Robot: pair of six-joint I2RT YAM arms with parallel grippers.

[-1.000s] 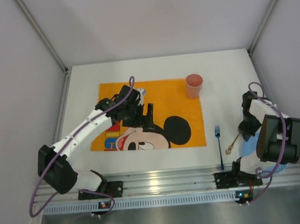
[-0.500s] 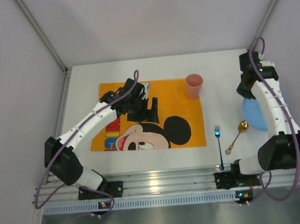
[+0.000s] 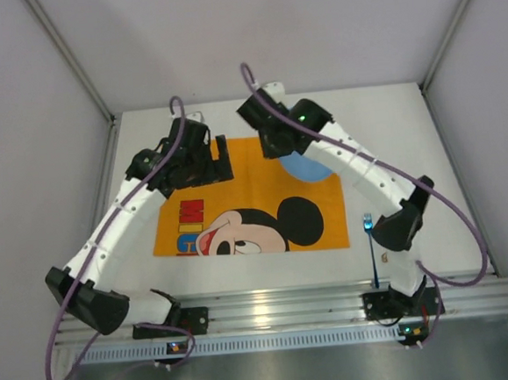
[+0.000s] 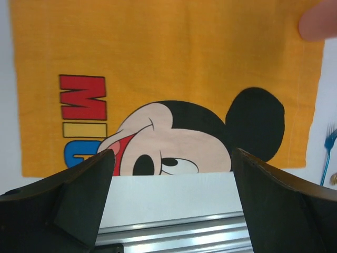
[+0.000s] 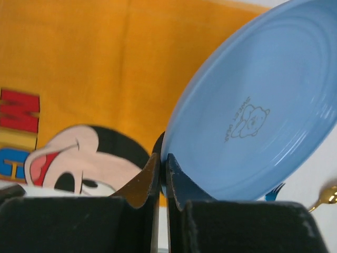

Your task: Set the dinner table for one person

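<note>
The white dinner table (image 3: 388, 127) carries an orange Mickey Mouse placemat (image 3: 237, 196). My right gripper (image 3: 288, 155) is shut on the rim of a blue plate (image 3: 312, 165) and holds it tilted above the placemat's far middle; the plate fills the right wrist view (image 5: 253, 116), pinched at the fingertips (image 5: 163, 163). My left gripper (image 3: 219, 161) is open and empty over the placemat's far left part, and the left wrist view shows its gripper (image 4: 171, 179) with the jaws wide apart. The pink cup shows only as a blur (image 4: 317, 21); my right arm hides it from above.
A blue fork (image 3: 369, 227) lies right of the placemat and also shows in the left wrist view (image 4: 329, 143). A gold spoon (image 5: 328, 196) lies beyond it. Silver rails (image 3: 272, 307) run along the near edge. Grey walls enclose the table on three sides.
My right arm has swung from the table's right side over to the placemat, carrying the blue plate. My left gripper has moved back toward the placemat's far left. The cup is now hidden from above.
</note>
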